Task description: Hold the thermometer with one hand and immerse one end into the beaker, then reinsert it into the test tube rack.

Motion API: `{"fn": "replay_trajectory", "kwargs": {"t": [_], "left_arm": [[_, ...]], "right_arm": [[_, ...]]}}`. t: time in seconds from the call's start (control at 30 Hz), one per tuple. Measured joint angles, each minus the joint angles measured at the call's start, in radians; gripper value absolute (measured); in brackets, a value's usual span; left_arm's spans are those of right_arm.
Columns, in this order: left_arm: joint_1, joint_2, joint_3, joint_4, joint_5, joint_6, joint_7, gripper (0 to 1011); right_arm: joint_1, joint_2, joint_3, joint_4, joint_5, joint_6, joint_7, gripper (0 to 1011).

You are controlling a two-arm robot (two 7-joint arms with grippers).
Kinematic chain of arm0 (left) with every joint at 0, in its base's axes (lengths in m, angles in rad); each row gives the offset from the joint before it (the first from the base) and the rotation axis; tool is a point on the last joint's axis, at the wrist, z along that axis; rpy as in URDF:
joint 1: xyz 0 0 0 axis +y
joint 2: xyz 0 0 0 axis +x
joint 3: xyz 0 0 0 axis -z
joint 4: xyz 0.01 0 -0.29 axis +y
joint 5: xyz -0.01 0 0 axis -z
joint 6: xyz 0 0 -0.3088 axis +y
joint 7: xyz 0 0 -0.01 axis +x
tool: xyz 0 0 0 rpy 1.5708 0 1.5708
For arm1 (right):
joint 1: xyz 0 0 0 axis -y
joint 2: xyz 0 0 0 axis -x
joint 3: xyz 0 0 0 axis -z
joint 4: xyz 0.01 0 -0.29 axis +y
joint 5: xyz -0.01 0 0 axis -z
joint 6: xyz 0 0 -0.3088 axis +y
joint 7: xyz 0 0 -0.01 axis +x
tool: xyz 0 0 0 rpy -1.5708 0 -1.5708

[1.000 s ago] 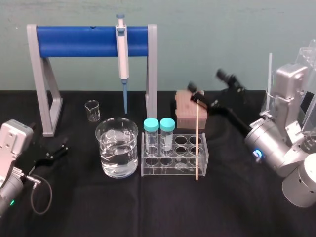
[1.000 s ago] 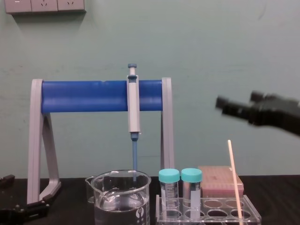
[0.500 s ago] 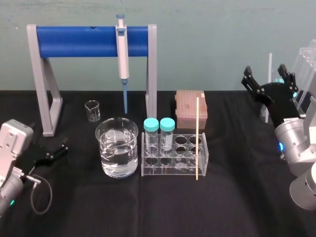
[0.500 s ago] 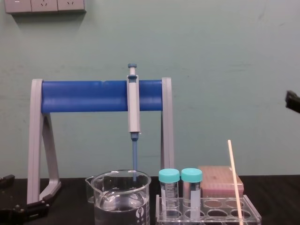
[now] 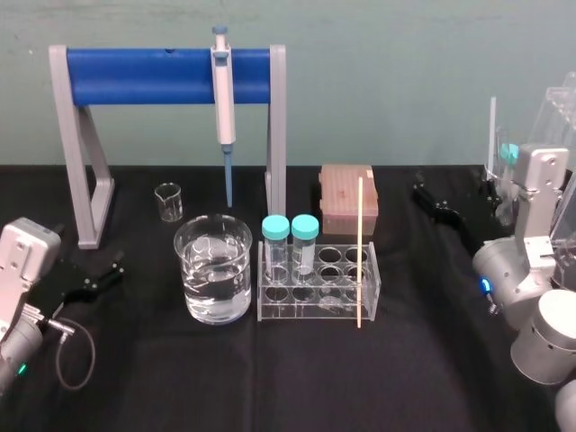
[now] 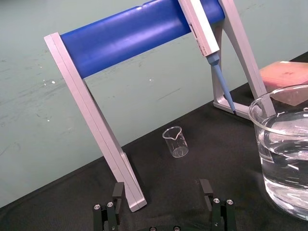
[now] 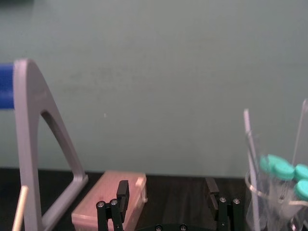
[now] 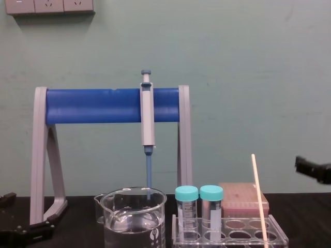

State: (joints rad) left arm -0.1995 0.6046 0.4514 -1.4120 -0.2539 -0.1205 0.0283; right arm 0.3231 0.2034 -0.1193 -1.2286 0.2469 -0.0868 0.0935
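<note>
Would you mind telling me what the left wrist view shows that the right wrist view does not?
Left wrist view, not the right: the open left gripper, the beaker holding clear liquid, a small beaker and the pipette. Right wrist view, not the left: the open right gripper, the top of the thermometer and teal-capped tubes. Both: the grey stand with its blue bar, and the pink tip box.

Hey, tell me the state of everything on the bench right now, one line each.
thermometer, standing in the test tube rack, not held.
test tube rack, upright, holding two tubes and the thermometer.
capped tubes, caps on.
beaker, roughly half full of clear liquid.
small beaker, upright, looks empty.
pipette, hanging on the blue stand.
tip box, closed.
left gripper, open, empty.
right gripper, open, empty.
</note>
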Motion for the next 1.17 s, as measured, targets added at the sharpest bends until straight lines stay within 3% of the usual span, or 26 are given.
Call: {"fn": "replay_trajectory", "kwargs": {"t": [0.27, 1.17], "left_arm": [[0.000, 0.000, 0.000, 0.000, 0.000, 0.000, 0.000, 1004], [0.000, 0.000, 0.000, 0.000, 0.000, 0.000, 0.000, 1004]], "right_arm": [[0.021, -0.014, -0.010, 0.026, -0.013, 0.021, 0.040, 1000], [0.019, -0.012, -0.007, 0.024, -0.011, 0.018, 0.030, 1002]]}}
